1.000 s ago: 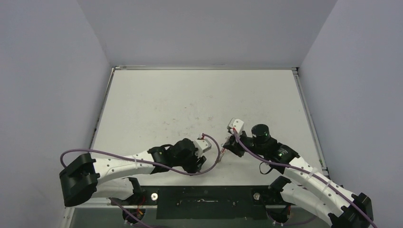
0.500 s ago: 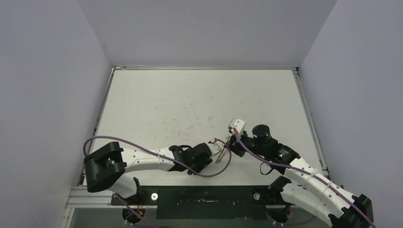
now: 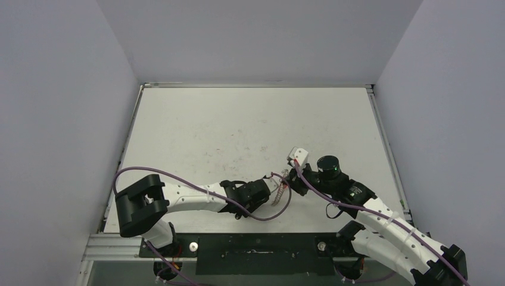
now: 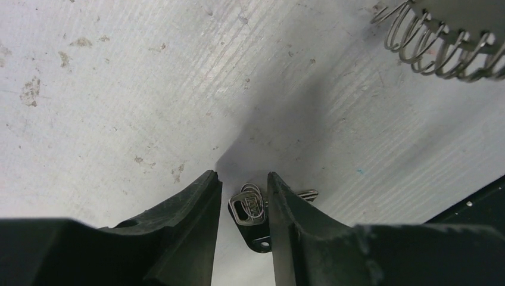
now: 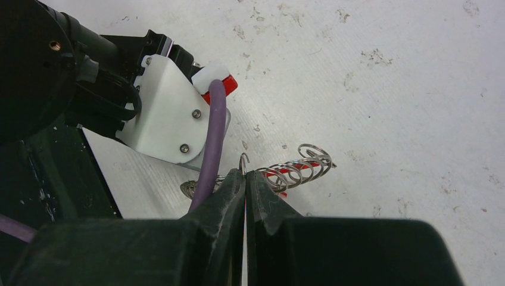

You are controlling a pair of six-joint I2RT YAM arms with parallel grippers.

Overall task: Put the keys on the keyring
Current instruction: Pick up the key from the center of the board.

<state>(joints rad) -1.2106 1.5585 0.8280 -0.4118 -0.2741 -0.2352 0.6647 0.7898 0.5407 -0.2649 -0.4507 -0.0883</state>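
The fingers point(image 4: 292, 214) of the left gripper point(image 4: 242, 179) are hiding part of the key point(image 4: 247, 210). The left wrist view's top edge is cutting off the keyring point(image 4: 438, 50). In the right wrist view a purple cable point(image 5: 213, 131) is covering part of it.

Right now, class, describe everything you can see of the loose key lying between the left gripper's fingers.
The loose key is tiny and metal: a dark oblong head with a slot through it, a small silver loop at its top, and a short silver shaft showing past one finger. It lies flat on the white table, in shadow, between the fingers of the left gripper. One finger partly hides it; a narrow gap shows beside the other. Contact is unclear.
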